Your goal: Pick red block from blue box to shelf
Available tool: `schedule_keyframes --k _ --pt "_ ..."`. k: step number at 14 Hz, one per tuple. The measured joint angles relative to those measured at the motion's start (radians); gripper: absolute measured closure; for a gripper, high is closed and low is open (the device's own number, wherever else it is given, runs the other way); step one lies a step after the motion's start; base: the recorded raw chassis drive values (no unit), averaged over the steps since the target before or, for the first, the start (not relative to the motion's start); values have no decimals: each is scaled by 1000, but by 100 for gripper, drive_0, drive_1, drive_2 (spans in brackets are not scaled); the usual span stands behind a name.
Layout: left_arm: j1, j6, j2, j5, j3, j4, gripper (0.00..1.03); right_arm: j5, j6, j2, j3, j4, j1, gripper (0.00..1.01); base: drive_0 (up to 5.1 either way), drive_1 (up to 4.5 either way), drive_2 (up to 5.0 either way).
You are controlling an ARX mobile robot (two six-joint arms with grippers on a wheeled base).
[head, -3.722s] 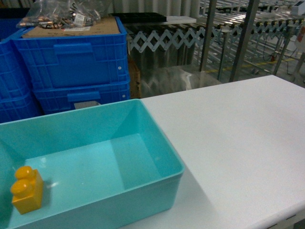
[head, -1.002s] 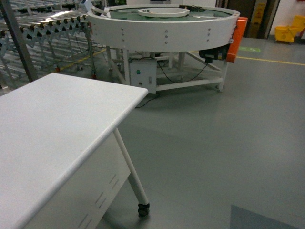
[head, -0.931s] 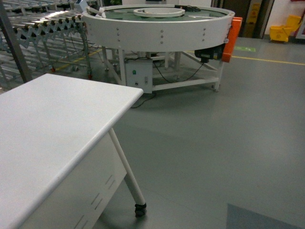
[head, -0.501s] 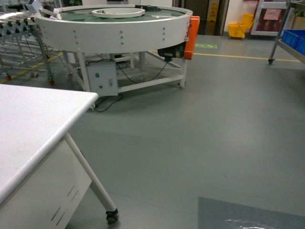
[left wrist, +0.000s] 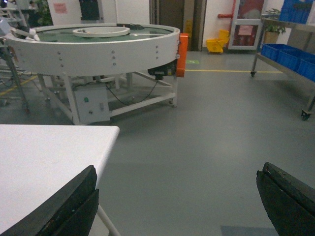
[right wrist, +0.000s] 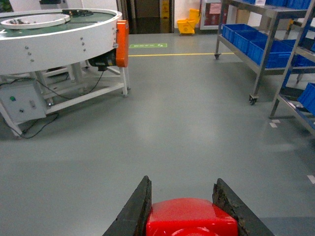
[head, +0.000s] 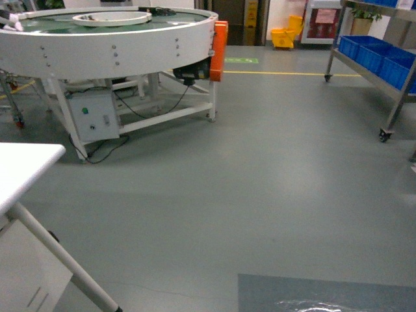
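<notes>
- One small red plastic block (right wrist: 192,217) sits at 6 o'clock in the right wrist view, pinched between two dark fingers (right wrist: 135,210).
- The right gripper (right wrist: 189,216) is closed tight on the red block, one finger on each side, touching it.
- Past the block is bare grey floor (right wrist: 172,123).
- At 2 o'clock in that view stands the silvery steel shelf (right wrist: 268,29) with thin legs on little wheels. Dark blue crates (right wrist: 261,46) sit on its lower tier.
- At 10 o'clock is a big round white table machine (right wrist: 59,37) with an orange part (right wrist: 122,43) on its side and a small grey box (right wrist: 19,101) under it.
- A yellow mop bucket (right wrist: 187,24) stands far back at 12 o'clock.
- The left gripper (left wrist: 177,206) is spread wide, with nothing between its two dark fingers (left wrist: 64,206). One shows at 7 o'clock and one at 5 o'clock in the left wrist view.
- A flat white table (left wrist: 49,157) lies under the left finger, at 8 o'clock.
- The head view shows only a corner of that white table at 8 o'clock. It shows no grippers.
- The blue box is not in any view.
</notes>
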Motion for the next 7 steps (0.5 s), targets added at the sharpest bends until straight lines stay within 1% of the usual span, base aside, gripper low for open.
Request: schedule_keyframes --k 4,5,7 --pt "0 0 0 0 0 2 5 0 0 -3 0 1 0 72 -167 -167 -167" --pt "0 0 0 0 0 2 5 0 0 -3 0 1 0 72 165 -121 -503" --pt "0 0 0 0 0 2 5 0 0 -8 0 1 0 72 316 74 -447"
